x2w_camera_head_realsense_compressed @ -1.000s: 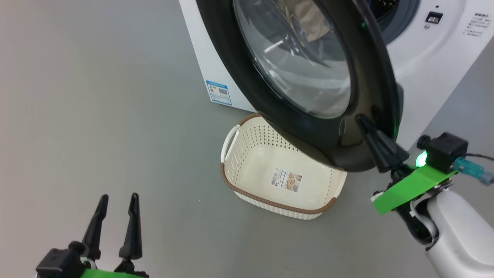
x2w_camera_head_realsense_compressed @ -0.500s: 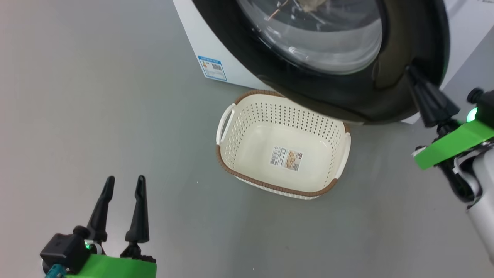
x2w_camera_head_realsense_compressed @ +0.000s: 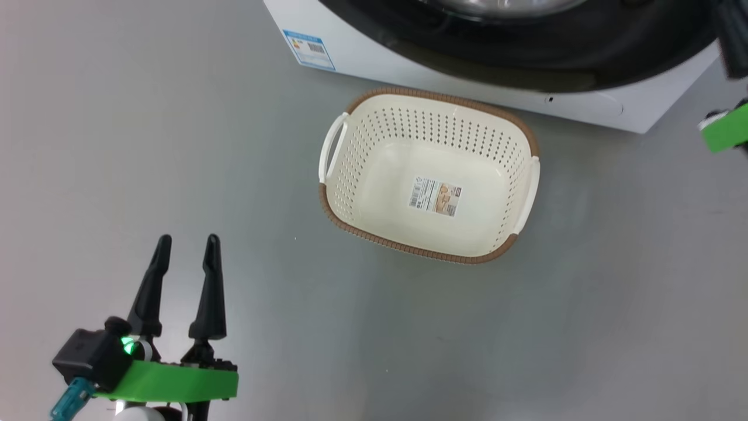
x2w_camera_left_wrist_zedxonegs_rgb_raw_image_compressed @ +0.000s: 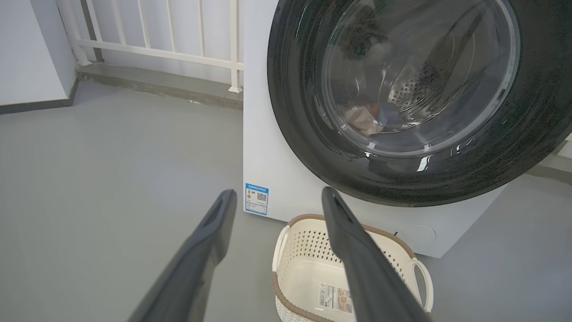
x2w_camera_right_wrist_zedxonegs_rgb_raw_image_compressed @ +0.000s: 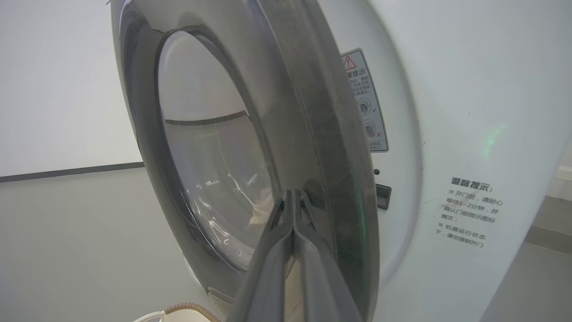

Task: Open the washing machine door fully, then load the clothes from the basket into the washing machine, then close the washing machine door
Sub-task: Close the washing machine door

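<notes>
Door swung nearly shut — right pincer against its rim.

Washing machine front: notice headed "温馨提示:", smaller lines unclear. Warning label: red triangle, pictograms. Blue energy sticker, lower left corner: QR code, print unreadable. Basket floor label: barcode, print unreadable.
</notes>
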`<state>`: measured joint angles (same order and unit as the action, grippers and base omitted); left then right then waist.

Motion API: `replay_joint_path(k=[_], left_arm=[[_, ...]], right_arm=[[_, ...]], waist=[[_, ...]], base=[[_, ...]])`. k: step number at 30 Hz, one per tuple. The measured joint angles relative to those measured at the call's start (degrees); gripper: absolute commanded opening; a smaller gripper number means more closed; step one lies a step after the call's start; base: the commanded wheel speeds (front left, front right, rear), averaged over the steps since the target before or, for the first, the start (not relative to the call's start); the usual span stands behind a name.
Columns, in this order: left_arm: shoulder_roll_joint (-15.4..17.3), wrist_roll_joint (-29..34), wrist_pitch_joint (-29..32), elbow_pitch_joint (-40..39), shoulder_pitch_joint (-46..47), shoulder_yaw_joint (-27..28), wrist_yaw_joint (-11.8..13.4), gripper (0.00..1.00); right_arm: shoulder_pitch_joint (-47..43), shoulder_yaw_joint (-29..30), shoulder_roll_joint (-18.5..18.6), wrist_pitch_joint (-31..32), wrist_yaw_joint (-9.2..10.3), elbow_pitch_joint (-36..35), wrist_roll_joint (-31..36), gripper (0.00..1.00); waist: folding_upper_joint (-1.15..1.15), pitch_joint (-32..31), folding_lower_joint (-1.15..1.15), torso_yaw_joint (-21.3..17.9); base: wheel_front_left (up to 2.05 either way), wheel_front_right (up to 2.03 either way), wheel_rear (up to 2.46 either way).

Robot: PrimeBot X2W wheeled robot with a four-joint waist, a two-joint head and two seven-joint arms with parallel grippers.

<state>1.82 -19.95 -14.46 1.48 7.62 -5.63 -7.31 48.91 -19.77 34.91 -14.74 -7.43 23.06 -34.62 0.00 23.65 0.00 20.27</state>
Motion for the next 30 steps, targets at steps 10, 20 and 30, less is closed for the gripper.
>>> replay_joint_path(k=[10, 20, 30], left_arm=[[-0.1, -0.4, 0.0, -0.1, 1.4, -0.1, 0.0, 1.00], [-0.1, -0.4, 0.0, 0.0, 2.2, -0.2, 0.0, 1.00], [-0.1, -0.3, 0.0, 0.2, 2.2, 0.0, 0.0, 1.00]], right_arm=[[10.3, -4.0, 2.6, 0.6, -0.04, 6.7, -2.5, 0.00], [17.1, -6.5, 2.8, 1.5, -0.75, 13.3, -3.2, 0.00], [17.4, -8.0, 2.0, 0.7, -0.38, 15.7, -4.2, 0.00]], waist=[[0.00, 3.2, 0.00, -0.3], [0.00, 2.9, 0.00, -0.1], [0.00, 1.4, 0.00, -0.7]], base=[[0.00, 0.00, 0.00], [0.00, 0.00, 0.00], [0.00, 0.00, 0.00]])
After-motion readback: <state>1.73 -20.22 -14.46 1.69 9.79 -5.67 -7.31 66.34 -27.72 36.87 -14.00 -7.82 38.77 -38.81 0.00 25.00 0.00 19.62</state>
